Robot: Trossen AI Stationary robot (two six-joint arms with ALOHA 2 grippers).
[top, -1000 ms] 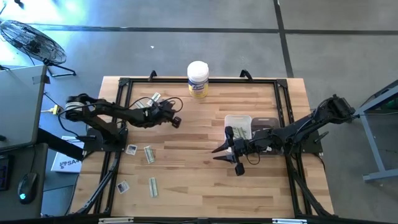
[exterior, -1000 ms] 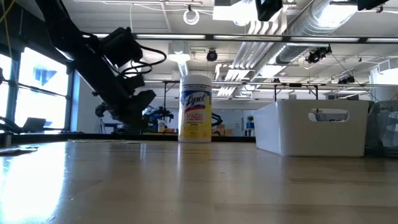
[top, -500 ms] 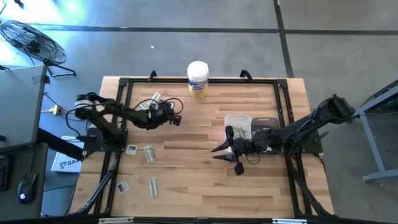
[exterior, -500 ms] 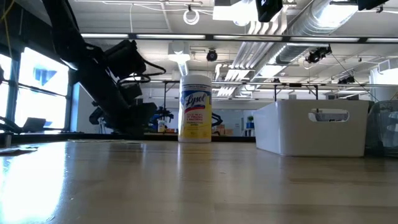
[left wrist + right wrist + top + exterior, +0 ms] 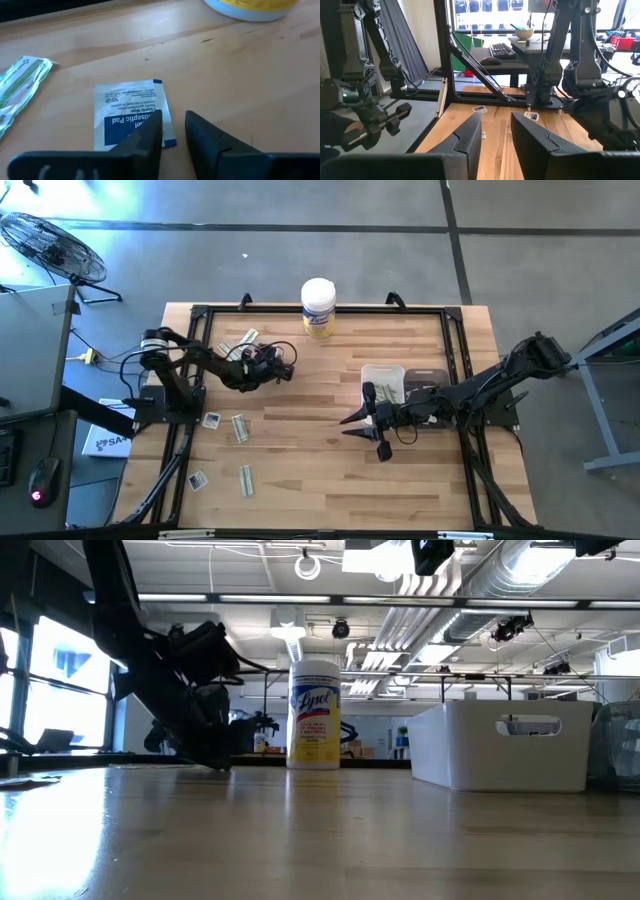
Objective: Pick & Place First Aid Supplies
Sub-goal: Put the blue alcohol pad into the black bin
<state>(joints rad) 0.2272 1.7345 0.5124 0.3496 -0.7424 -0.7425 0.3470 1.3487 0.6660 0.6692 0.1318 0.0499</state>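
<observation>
A white packet with a blue panel [image 5: 127, 117] lies flat on the wood, with a green-white strip [image 5: 20, 85] beside it. My left gripper [image 5: 173, 117] is open by a narrow gap, low over this packet's edge, close to the canister [image 5: 318, 305]. From above, the left gripper [image 5: 283, 372] hides that packet. More strips [image 5: 245, 340] and small squares [image 5: 211, 420] lie near the table's left side. My right gripper [image 5: 362, 436] hangs open mid-table beside the white bin [image 5: 383, 383], empty. My left gripper comes at the white-blue packet slanting down from the table's left side. One fingertip [image 5: 152, 127] covers the packet's edge [image 5: 169, 142]. I cannot tell whether it touches the packet or the wood.
The white canister with a yellow label [image 5: 315, 715] stands at the far edge. The white bin [image 5: 500, 745] holds a few strips. A strip [image 5: 246, 480] and a square [image 5: 198, 480] lie near the near-left corner. A black frame [image 5: 200, 315] runs around the table.
My left gripper has come down toward the table and drawn a little toward the left edge as the arm folded; its tip now sits at table level in the low view. The right arm has kept still.
</observation>
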